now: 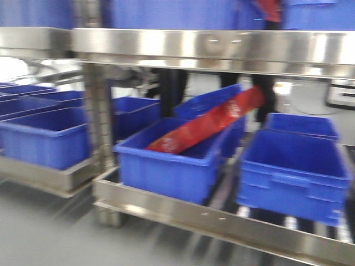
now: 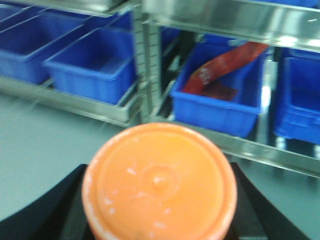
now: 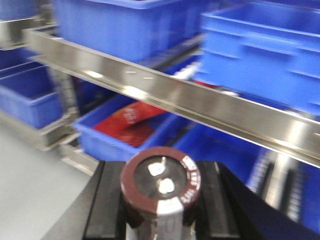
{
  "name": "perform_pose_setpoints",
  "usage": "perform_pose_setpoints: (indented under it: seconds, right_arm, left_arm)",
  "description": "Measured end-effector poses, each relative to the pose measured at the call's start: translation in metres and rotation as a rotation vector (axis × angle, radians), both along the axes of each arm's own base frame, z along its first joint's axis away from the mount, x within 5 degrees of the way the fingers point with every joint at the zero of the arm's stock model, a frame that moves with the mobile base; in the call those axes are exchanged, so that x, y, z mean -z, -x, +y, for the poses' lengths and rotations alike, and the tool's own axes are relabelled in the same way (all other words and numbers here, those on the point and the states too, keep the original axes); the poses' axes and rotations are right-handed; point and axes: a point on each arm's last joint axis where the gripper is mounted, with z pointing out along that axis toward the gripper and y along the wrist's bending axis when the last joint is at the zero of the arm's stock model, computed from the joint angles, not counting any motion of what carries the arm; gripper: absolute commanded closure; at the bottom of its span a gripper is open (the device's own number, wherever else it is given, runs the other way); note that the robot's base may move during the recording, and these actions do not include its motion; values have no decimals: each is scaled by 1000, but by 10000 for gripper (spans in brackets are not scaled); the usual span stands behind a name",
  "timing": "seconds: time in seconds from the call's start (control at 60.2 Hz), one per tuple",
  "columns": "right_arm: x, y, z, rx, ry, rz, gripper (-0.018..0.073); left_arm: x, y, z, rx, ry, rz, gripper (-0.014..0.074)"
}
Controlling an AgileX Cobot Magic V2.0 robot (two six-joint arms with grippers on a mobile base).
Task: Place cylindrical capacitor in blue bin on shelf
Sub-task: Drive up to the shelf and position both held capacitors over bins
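Note:
In the right wrist view the cylindrical capacitor (image 3: 160,175), a dark brown cylinder with two metal terminals on top, stands upright between black fingers (image 3: 110,200). My right gripper (image 3: 161,196) is shut on it. Just beyond it runs the shelf's shiny steel front rail (image 3: 200,100), with a blue bin (image 3: 225,145) below and another (image 3: 260,50) above. My left gripper (image 2: 159,205) is shut on a round orange object (image 2: 159,180), which fills the lower left wrist view. The front view shows the shelf (image 1: 211,47) and no gripper.
A blue bin (image 1: 172,166) on the lower level holds a long red packet (image 1: 211,124). An empty blue bin (image 1: 294,172) sits to its right, and several more (image 1: 44,136) fill the rack at left. Steel uprights (image 1: 97,116) divide the racks. Grey floor lies in front.

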Motion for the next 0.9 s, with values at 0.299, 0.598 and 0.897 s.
perform_pose_setpoints:
  seconds: [0.299,0.598,0.897]
  right_arm:
    - [0,0,0,0,0,0,690]
    - [0,0,0,0,0,0,690]
    - [0,0,0,0,0,0,690]
  left_arm:
    - [0,0,0,0,0,0,707]
    - [0,0,0,0,0,0,707]
    - [0,0,0,1,2,0,707]
